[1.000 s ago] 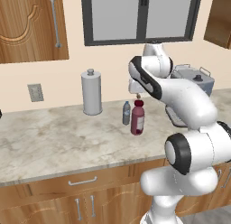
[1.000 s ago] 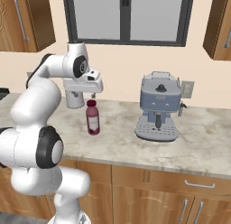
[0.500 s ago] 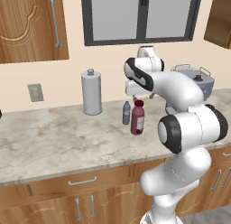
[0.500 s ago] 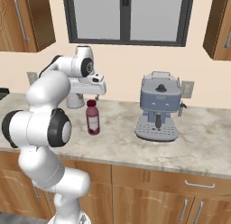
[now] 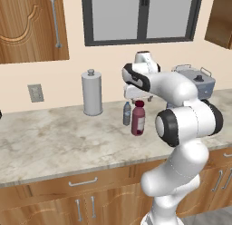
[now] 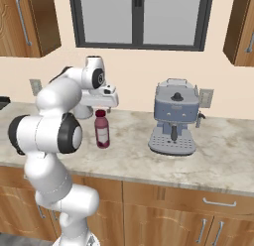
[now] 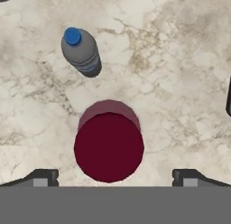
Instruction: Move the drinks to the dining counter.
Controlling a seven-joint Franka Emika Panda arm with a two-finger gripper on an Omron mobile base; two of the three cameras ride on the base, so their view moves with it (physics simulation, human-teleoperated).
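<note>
Counter (image 5: 54, 138) under window held juice bottle (image 7: 108, 146), upright, water bottle (image 7: 81, 51) just beside. Gripper (image 7: 115, 175) hovered directly above juice cap, jaws spread wide, empty. Risk: off-centre descent could tip juice into water bottle.

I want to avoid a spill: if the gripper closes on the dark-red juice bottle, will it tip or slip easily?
The juice bottle stands upright and looks narrow for its height, so it could tip if nudged. Its smooth round body may slip or turn in the open gripper. A sideways nudge could knock the water bottle close beside it.
</note>
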